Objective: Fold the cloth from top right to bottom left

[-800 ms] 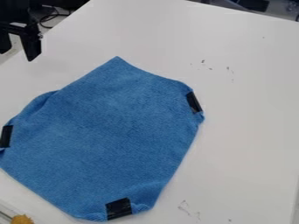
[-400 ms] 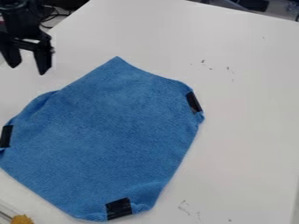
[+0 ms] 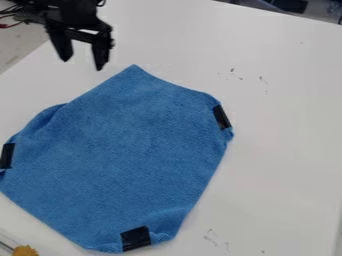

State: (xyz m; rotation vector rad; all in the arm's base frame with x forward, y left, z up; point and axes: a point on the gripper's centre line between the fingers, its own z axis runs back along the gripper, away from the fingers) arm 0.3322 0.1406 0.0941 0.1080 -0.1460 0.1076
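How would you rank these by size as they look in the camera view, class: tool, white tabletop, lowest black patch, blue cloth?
1. White tabletop
2. Blue cloth
3. Tool
4. Lowest black patch

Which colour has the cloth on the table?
The cloth is blue, seen in the camera view.

Blue cloth lies spread out flat on the white table.

One cloth, three black patches, one pincer, one table, seemingly one orange lump.
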